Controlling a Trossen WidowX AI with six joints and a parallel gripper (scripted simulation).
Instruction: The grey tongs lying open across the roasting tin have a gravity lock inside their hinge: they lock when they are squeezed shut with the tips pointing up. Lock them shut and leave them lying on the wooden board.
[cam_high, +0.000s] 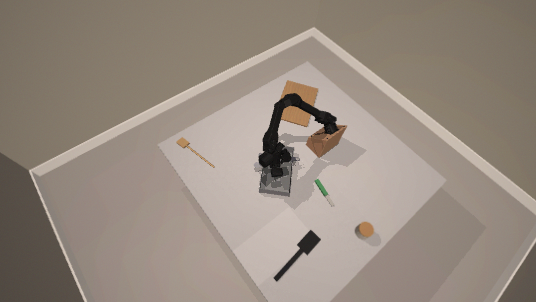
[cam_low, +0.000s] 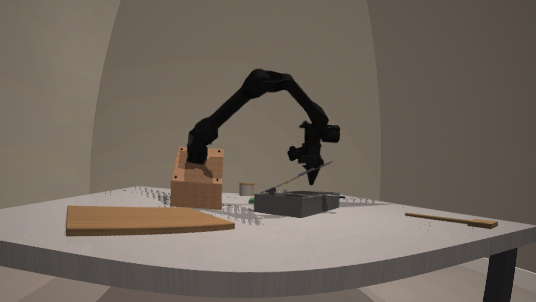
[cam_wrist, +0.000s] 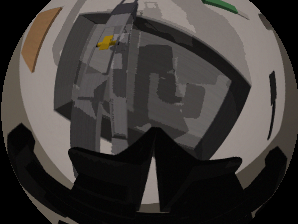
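The grey tongs (cam_low: 292, 180) (cam_wrist: 119, 95) lie across the dark roasting tin (cam_high: 274, 192) (cam_low: 279, 204) (cam_wrist: 241, 95), with a yellow part (cam_wrist: 106, 43) near one end. In the exterior view one length slants up to the right above the tin. My gripper (cam_low: 312, 183) (cam_wrist: 155, 131) is shut and empty, pointing down over the tin. Its fingertips reach below the raised end, and in the wrist view the tongs are left of them. Whether they touch is unclear. The wooden board (cam_high: 301, 111) (cam_low: 145, 219) (cam_wrist: 42, 37) holds nothing that I can see. The arm hides most of the tongs in the top view.
The arm's wooden base block (cam_high: 327, 143) (cam_low: 196, 194) stands near the board. A small green-handled knife (cam_high: 321, 188) (cam_wrist: 220, 5) and a round pot (cam_high: 366, 229) (cam_low: 246, 189) lie beyond the tin. A black spatula (cam_high: 309, 242) (cam_wrist: 272, 95) and a wooden paddle-like tool (cam_high: 183, 143) (cam_low: 483, 223) lie farther off.
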